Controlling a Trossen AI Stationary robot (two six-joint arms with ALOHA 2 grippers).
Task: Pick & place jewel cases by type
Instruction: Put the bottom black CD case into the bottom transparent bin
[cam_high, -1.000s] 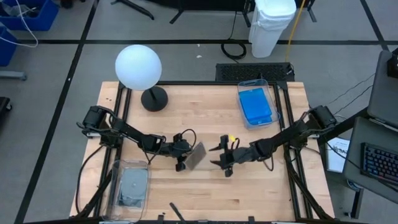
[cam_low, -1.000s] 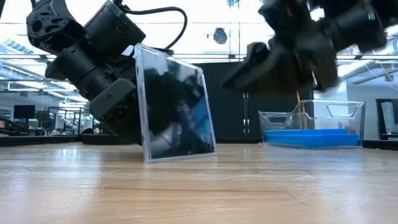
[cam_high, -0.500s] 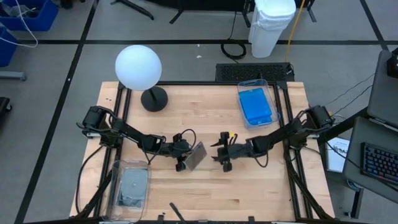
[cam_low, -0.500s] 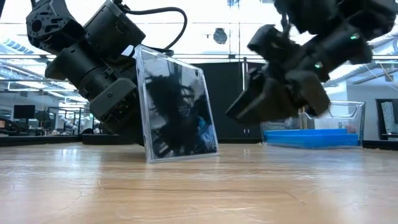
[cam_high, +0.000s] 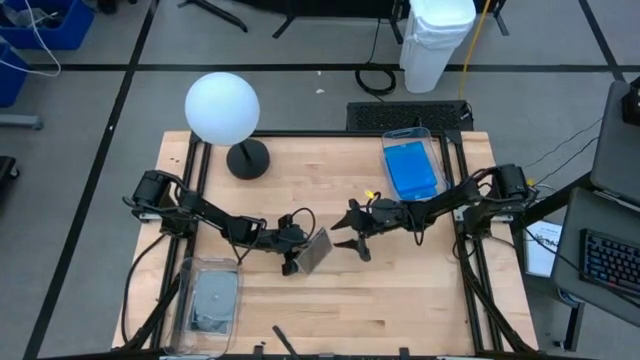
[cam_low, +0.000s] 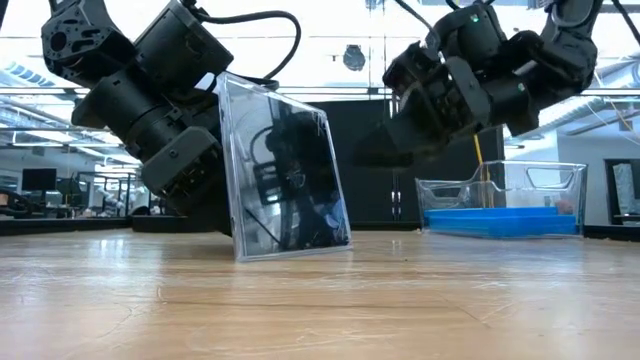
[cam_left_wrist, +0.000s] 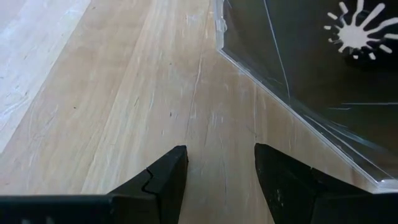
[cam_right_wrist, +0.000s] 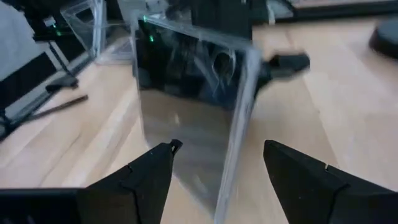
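Dark jewel case propped on edge mid-table, leaning against spread left pincer. Stiff, light, slick, brittle (best pinched across thin edges). Right pincer spread at three o'clock.

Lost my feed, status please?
Left claw open beside the tilted dark jewel case. Right claw open, hovering close. Nothing between them.

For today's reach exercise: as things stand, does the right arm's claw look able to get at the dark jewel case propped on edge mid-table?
Probably yes: the right claw hangs open, facing the dark jewel case with nothing between them.
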